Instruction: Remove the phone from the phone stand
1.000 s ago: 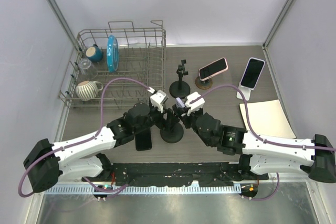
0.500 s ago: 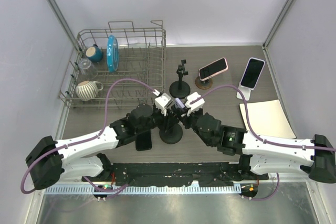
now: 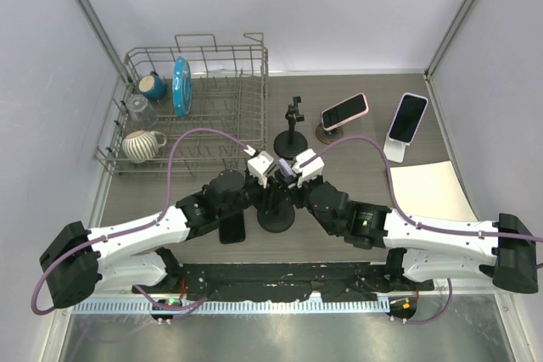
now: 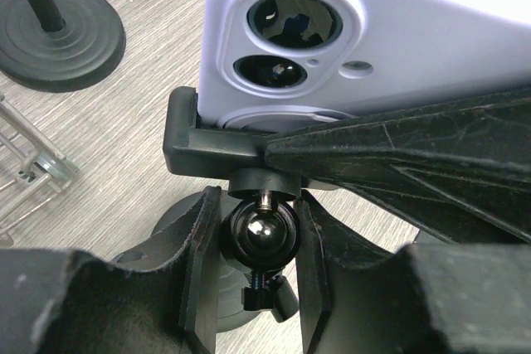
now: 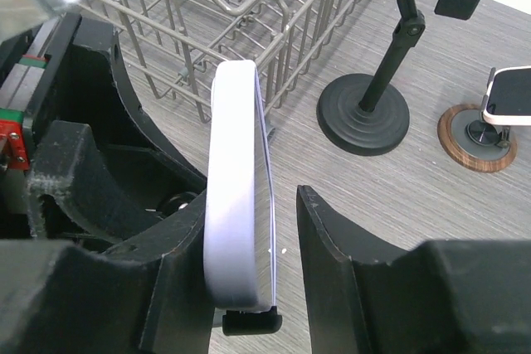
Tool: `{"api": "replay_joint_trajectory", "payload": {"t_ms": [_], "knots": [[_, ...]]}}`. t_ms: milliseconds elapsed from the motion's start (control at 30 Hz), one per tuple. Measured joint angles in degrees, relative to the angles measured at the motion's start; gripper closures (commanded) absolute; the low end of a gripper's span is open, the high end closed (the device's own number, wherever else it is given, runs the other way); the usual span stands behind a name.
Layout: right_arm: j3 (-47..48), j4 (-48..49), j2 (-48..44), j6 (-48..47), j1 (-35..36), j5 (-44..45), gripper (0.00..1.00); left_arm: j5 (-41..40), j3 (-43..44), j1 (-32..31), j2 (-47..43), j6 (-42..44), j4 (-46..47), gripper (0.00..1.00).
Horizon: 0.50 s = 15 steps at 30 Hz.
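Left gripper (image 4: 257, 230) clenched on the glossy black ball joint of the phone stand (image 4: 203, 143), which has a matte black clamp. Right gripper (image 5: 249, 205) released, jaws straddling the phone (image 5: 239, 163), one finger on its back, the other just clear. Phone smooth lavender with rounded corners, seated in the clamp, long axis roughly upright, lens end up. Behind: round-based black stand (image 5: 365, 118), wire dish rack (image 5: 290, 6), grey woodgrain table (image 5: 431, 196)

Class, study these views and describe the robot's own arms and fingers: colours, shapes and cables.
The left arm and right arm match: white shell links, black joints, black bases. A purple cable loops along each up to the wrist, which carries a small white camera block. The fingers are matte black, flat-sided, rough-surfaced wedges.
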Motion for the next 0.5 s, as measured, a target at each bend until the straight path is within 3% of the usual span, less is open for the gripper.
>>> {"api": "replay_joint_trajectory", "payload": {"t_ms": [300, 500], "knots": [[1.0, -0.5, 1.1, -0.5, -0.4, -0.7, 0.98, -1.6, 0.0, -0.4, 0.0, 0.0, 0.0, 1.0], [2.1, -2.8, 1.2, -0.3, -0.4, -1.6, 0.99, -6.0, 0.1, -1.6, 0.2, -1.9, -0.2, 1.0]]}}
